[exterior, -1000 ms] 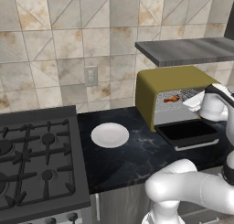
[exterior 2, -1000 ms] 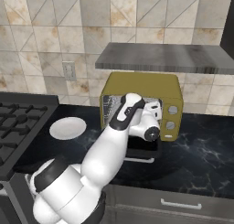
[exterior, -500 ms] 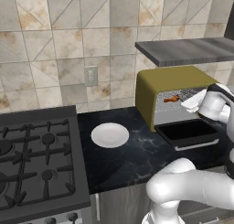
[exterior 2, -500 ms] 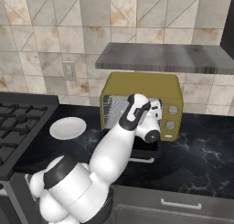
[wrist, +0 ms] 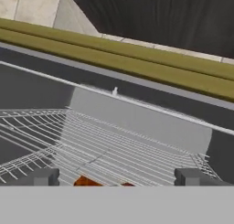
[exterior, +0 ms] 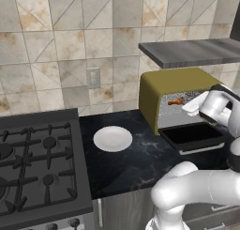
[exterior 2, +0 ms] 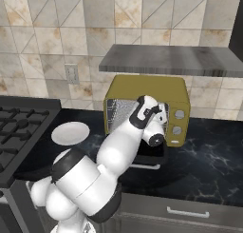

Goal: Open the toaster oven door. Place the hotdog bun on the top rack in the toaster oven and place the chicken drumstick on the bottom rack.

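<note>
The mustard-yellow toaster oven (exterior: 174, 81) (exterior 2: 148, 88) stands on the dark counter. Its toaster oven door (exterior: 192, 135) (exterior 2: 153, 157) lies folded down flat in front. My gripper (exterior: 188, 107) (wrist: 118, 177) reaches into the oven mouth, open, its fingertips (wrist: 43, 176) far apart over the wire racks (wrist: 114, 145), holding nothing. An orange-brown piece with a reddish patch, seemingly the chicken drumstick (exterior: 176, 101) (wrist: 87, 182), lies on a rack just below the tips; which rack I cannot tell. The hotdog bun is hidden.
An empty white plate (exterior: 112, 138) (exterior 2: 70, 132) sits on the counter left of the oven. A gas stove (exterior: 35, 163) takes the far left. A grey shelf (exterior: 192, 51) (exterior 2: 166, 60) hangs on the tiled wall above the oven.
The arm's elbow has shifted slightly. The hand stays at the oven mouth with its jaws open.
</note>
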Tool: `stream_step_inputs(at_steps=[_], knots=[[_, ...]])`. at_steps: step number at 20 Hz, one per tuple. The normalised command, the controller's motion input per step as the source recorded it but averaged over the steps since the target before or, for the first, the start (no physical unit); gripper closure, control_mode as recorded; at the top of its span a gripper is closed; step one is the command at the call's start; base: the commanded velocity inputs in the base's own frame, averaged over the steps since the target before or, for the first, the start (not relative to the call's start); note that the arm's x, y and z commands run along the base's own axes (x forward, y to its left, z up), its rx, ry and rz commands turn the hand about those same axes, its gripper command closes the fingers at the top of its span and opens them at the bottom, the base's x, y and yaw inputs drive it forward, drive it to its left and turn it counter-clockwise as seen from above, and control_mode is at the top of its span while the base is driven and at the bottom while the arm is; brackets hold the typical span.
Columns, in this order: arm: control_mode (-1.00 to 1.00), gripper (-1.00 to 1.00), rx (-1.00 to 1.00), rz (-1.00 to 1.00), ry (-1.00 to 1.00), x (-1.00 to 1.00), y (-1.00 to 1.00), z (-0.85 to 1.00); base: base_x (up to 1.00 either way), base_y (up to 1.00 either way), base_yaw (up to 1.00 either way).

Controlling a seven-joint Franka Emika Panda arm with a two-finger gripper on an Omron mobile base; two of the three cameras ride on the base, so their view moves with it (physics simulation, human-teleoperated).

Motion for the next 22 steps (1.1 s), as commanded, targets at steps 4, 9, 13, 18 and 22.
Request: stream_step_inputs(at_steps=[4, 9, 13, 18, 22], knots=[[-1.0, -1.0, -0.07, 0.0, -0.01, 0.19, 0.0, -0.08, 0.0, 0.0, 0.0], [-1.0, -1.0, -0.06, 0.0, -0.03, 0.24, 0.0, -0.05, 0.0, 0.0, 0.0], [-1.0, -1.0, -0.06, -0.04, 0.0, 0.27, 0.0, -0.03, 0.0, 0.0, 0.0], [-1.0, -1.0, -0.05, -0.05, 0.0, 0.23, 0.0, -0.06, 0.0, 0.0, 0.0], [-1.0, -1.0, -0.02, -0.04, 0.0, 0.16, -0.01, -0.1, 0.0, 0.0, 0.0]])
